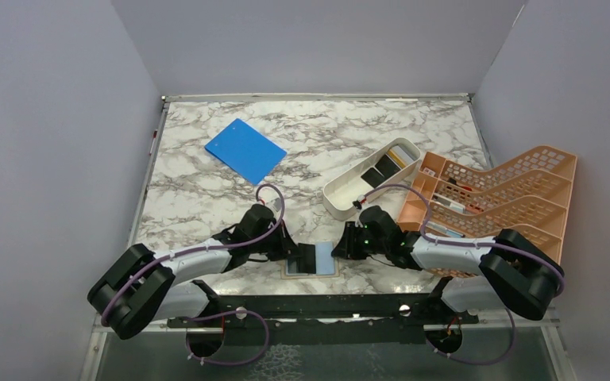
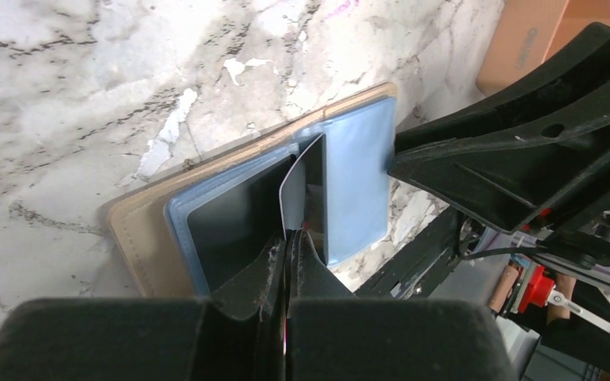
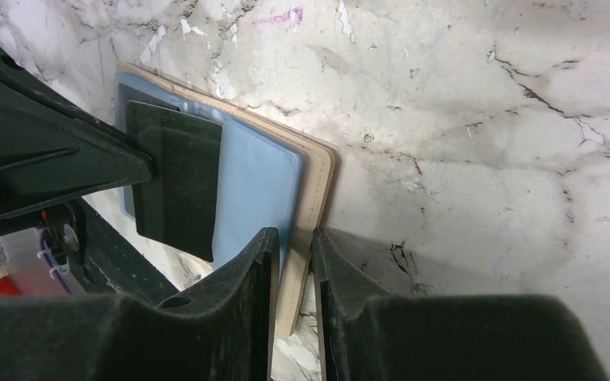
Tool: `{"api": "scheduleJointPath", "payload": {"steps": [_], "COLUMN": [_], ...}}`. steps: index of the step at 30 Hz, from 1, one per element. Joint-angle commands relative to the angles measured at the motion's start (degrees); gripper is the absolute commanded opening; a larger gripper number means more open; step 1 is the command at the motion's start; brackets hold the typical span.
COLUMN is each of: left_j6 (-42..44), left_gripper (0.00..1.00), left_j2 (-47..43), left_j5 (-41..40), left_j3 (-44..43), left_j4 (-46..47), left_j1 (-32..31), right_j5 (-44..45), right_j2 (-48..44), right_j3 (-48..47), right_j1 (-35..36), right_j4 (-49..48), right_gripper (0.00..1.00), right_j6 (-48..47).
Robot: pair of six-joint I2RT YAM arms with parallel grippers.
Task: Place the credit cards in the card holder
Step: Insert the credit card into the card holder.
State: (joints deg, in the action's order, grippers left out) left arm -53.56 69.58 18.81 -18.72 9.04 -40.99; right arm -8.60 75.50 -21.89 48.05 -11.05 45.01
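Observation:
The tan card holder (image 1: 311,274) (image 2: 139,238) (image 3: 314,182) lies open near the table's front edge, between both grippers. A black card (image 2: 230,222) fills its left pocket and a light blue face (image 2: 357,175) (image 3: 254,182) its right. My left gripper (image 1: 290,255) (image 2: 290,238) is shut on a thin card held upright over the open holder, pale on one side and black (image 3: 175,182) on the other. My right gripper (image 1: 340,252) (image 3: 294,238) has its jaws nearly together on the holder's tan right edge. More dark cards (image 1: 380,171) lie in the white tray.
The long white tray (image 1: 340,208) sits right of centre, touching the orange lattice rack (image 1: 492,198) at the right edge. A bright blue board (image 1: 245,150) lies at the back left. The black frame bar (image 1: 318,305) runs just in front of the holder.

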Motion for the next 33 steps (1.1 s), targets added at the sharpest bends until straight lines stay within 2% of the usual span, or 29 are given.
{"api": "scheduleJointPath", "payload": {"steps": [1, 9, 17, 25, 29, 33], "left_j6": [1.2, 0.8, -3.2, -5.0, -5.2, -4.4], "left_gripper": [0.00, 0.00, 0.00, 0.00, 0.06, 0.20], "left_j2": [2.0, 2.7, 3.4, 2.3, 2.5, 2.1], "left_j5": [-3.9, -6.0, -1.0, -2.2, -2.1, -2.7], "left_j3": [1.7, 2.1, 2.7, 2.9, 2.1, 1.2], "left_j4": [0.5, 1.4, 5.3, 6.1, 6.2, 3.6], "left_j1": [-0.2, -0.2, -0.2, -0.5, -0.9, -0.9], "right_j5": [-0.6, -0.6, -0.6, -0.6, -0.3, 0.9], "right_j2": [2.4, 2.6, 2.2, 1.9, 1.5, 0.3], "right_j3": [1.0, 1.2, 1.3, 1.6, 1.0, 0.0], "right_j1": [0.6, 0.5, 0.6, 0.6, 0.6, 0.6], "right_j4": [0.1, 0.0, 0.0, -0.9, -0.2, 2.7], "right_gripper": [0.26, 0.26, 0.25, 0.25, 0.27, 0.28], "right_j6": [-0.6, -0.5, -0.4, 0.8, 0.7, 0.4]}}
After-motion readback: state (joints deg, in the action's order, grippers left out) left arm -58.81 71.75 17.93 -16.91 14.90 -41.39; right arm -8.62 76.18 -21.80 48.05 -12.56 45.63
